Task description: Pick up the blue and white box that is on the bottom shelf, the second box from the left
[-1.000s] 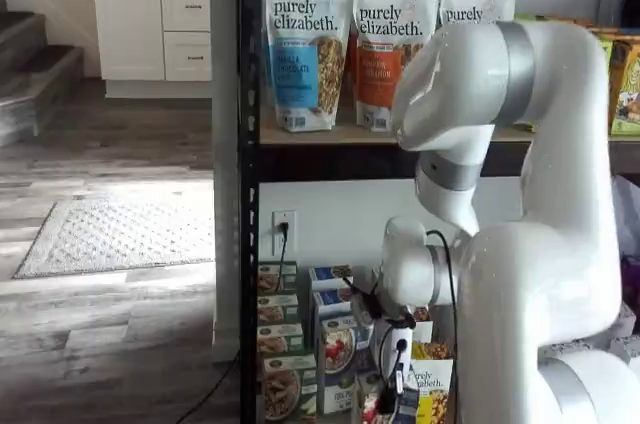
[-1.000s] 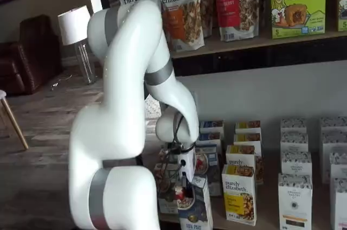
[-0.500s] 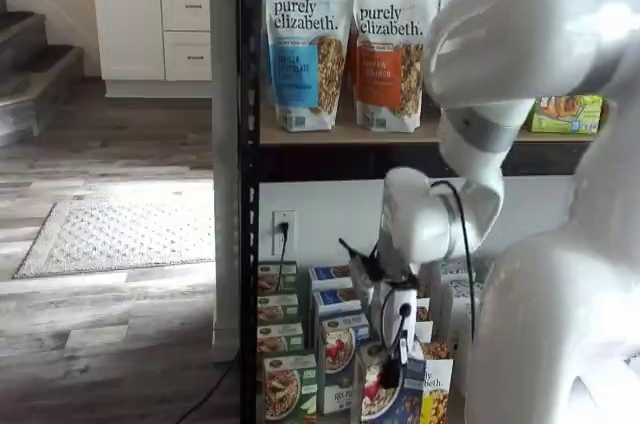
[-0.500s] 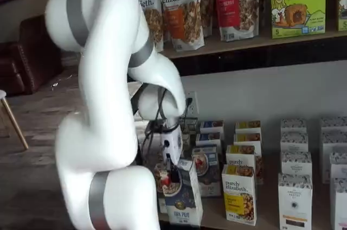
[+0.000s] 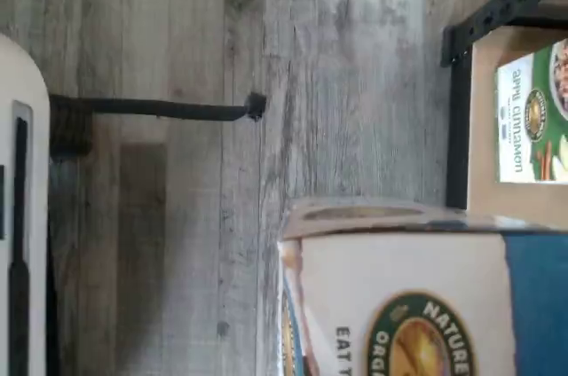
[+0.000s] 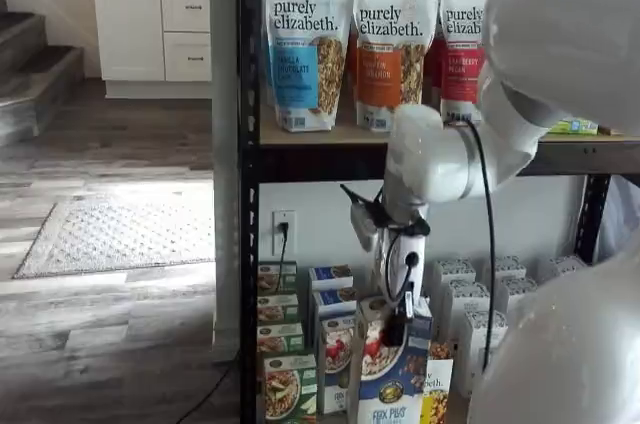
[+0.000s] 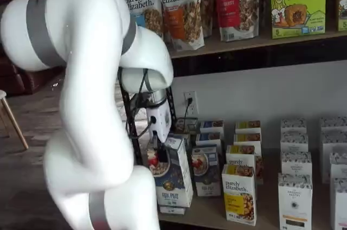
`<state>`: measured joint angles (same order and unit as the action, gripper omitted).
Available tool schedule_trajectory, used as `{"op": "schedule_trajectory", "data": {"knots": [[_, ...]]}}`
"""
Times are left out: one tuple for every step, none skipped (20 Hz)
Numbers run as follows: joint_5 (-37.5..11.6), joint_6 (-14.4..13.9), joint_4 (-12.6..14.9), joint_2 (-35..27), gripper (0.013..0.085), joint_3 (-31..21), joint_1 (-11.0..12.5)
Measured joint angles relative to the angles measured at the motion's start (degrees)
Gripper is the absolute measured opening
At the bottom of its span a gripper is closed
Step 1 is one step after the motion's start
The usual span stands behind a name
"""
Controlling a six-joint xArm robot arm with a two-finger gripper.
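Observation:
The blue and white box (image 6: pixel 392 376) hangs lifted in front of the bottom shelf (image 7: pixel 267 204), tilted a little, and shows in both shelf views. My gripper (image 6: pixel 396 324) is shut on its top edge; it also shows at gripper (image 7: pixel 158 153), above the box (image 7: pixel 172 178). The wrist view shows the box's white top and blue part (image 5: pixel 417 305) close up, over grey floor. More blue and white cartons (image 7: pixel 206 170) stand in their row behind it.
Green-and-white cartons (image 6: pixel 282 384) stand at the rack's left, yellow-and-white ones (image 7: pixel 239 192) and white ones (image 7: pixel 295 197) to the right. The black rack post (image 6: pixel 248 244) is beside the box. Granola bags (image 6: pixel 305 44) fill the upper tier. A black cable (image 5: pixel 160 108) lies on the floor.
The arm has risen and drawn back from the shelf, carrying the blue and white box up and out of its row. The gripper stayed shut on it.

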<state>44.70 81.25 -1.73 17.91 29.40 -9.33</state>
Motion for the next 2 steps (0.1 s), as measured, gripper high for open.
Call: {"op": "schedule_trajectory", "data": {"knots": [[1.5,-0.5,0.2,1.3,0.041,0.3,-0.3],[3.0,-1.1,0.6,2.4,0.041,0.6,-0.7]]}}
